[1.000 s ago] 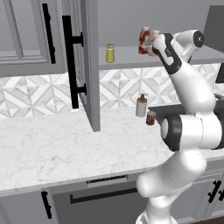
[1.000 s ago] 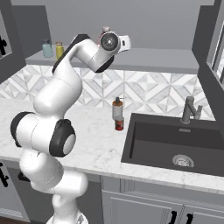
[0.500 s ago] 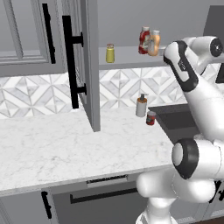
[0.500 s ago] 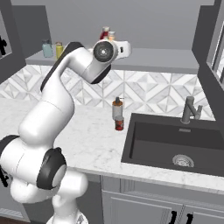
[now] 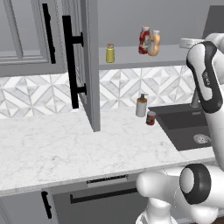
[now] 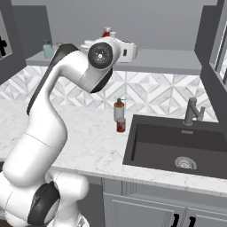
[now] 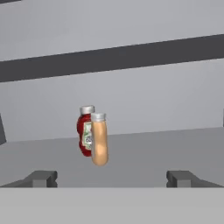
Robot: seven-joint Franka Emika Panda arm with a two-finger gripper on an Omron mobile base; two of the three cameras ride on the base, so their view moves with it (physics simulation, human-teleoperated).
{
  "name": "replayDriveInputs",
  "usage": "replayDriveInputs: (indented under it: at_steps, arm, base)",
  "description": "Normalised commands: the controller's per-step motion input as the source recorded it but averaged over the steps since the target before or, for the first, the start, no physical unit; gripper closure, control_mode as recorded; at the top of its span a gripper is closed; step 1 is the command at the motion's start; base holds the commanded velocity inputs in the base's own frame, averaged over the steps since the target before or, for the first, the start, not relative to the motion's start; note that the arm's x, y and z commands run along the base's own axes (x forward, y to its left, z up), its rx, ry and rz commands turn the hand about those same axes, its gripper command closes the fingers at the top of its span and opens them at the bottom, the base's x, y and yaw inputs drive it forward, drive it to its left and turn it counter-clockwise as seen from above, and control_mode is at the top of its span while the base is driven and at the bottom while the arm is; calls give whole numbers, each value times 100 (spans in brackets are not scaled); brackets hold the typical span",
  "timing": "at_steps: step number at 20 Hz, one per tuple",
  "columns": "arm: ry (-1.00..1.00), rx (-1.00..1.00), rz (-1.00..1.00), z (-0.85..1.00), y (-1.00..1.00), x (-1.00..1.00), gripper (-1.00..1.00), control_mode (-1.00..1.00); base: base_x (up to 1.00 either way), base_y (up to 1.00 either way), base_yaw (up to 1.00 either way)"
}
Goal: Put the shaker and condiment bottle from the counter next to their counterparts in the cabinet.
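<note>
Cabinet (image 5: 144, 59): door open; both task items stand on its grey shelf.
Condiment bottle (image 5: 153, 43): touching the red bottle (image 5: 144, 40); placed, I judge.
Shaker (image 5: 110, 53): on the shelf, well apart from the bottles; a matching blue-green shaker beside it.
Gripper (image 7: 111, 178): jaws wide, empty, facing the bottles.
Remaining: seemingly nothing.

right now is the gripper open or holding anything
Gripper: open, holding nothing; the orange condiment bottle stands free on the cabinet shelf.
</note>
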Motion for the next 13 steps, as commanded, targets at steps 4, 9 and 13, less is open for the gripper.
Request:
replayDriveInputs:
  at_steps: [4, 9, 13]
  arm:
    - [0, 13, 0, 68, -42, -100, -100, -100]
    - [0, 9, 0, 43, -37, -100, -100, -100]
    - [-1, 4, 0, 8, -29, -100, -100, -100]
  base:
    - [0, 0, 0]
    - [0, 0, 0]
    - [0, 0, 0]
